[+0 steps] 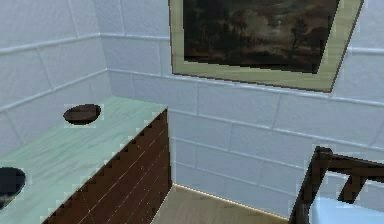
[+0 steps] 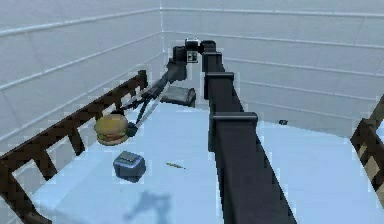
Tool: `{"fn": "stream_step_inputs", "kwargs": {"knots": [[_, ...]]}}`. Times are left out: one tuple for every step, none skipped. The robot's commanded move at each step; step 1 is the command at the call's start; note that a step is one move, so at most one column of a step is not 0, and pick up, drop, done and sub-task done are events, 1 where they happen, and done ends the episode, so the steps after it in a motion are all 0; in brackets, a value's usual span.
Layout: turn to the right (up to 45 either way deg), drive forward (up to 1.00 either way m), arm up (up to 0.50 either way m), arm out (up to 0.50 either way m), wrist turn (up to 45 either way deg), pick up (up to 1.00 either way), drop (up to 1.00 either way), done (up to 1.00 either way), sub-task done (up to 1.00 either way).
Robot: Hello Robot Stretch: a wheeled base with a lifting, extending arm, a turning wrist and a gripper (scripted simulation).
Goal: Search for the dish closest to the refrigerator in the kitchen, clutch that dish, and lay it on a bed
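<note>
On the pale green counter (image 1: 95,145) at the forward view's left lie two dark round dishes, one at the far end (image 1: 82,114) and one at the near left edge (image 1: 8,183). In the arm side view the dark arm (image 2: 235,140) reaches out over a pale blue bed (image 2: 300,165) with dark wooden rails. The gripper (image 2: 129,113) points down and left, its thin fingers ending near a round brown bun-like thing (image 2: 110,128). A grey flat thing (image 2: 180,95) lies on the bed just behind the gripper. I cannot tell whether the gripper holds anything.
A small grey boxy object (image 2: 128,165) and a thin pen-like item (image 2: 175,165) lie on the bed. White tiled walls surround it. A large framed dark painting (image 1: 260,40) hangs ahead. A dark wooden frame (image 1: 330,185) stands at the forward view's lower right.
</note>
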Motion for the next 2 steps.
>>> {"fn": "stream_step_inputs", "kwargs": {"knots": [[0.0, 0.00, 0.00, 0.00, 45.0, 0.00, 0.00, 0.00, 0.00], [0.0, 0.00, 0.00, 0.00, 45.0, 0.00, 0.00, 0.00, 0.00]]}}
